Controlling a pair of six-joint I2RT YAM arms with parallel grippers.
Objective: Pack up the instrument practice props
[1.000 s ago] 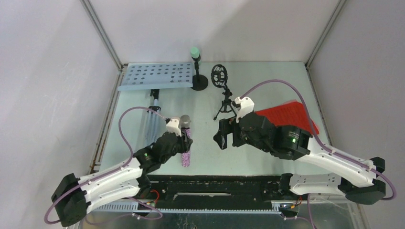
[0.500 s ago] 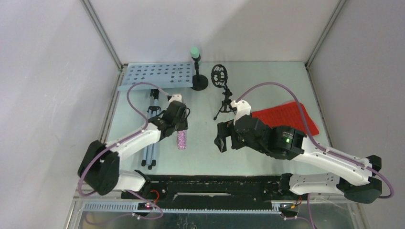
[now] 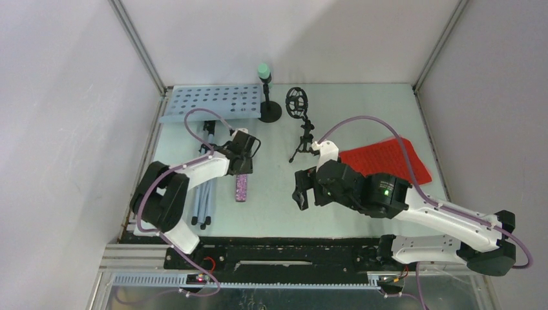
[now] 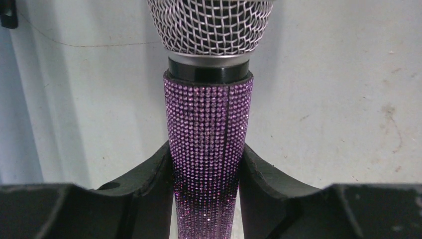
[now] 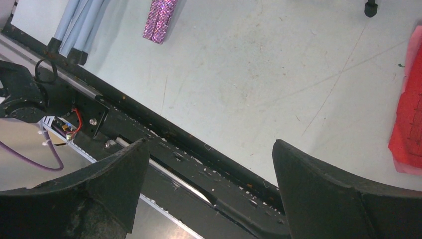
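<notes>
Over the last second our left arm had swung up and toward the left of the top view. It carried the glittery purple microphone with a silver mesh head (image 4: 209, 119) a short way, keeping it just beside the blue-grey folded tripod (image 3: 203, 194). The right arm had barely shifted.

The left gripper (image 4: 207, 169) was clamped on the microphone's sequinned handle, a finger pressed to each side. We could not tell whether its tail touched the pale table (image 3: 362, 110).

The right gripper (image 5: 210, 147) hung with its fingers spread wide and holding nothing, in the lower middle of the top view.

At the upper left lay the pale blue perforated music desk (image 3: 213, 102). To its right the mint microphone (image 3: 263, 69) stood upright in a black round-based mount (image 3: 270, 113). The black cage mount on small tripod legs (image 3: 301, 129) stood between the two grippers, a little above them. The red cloth lay at the right, partly under the right arm.
</notes>
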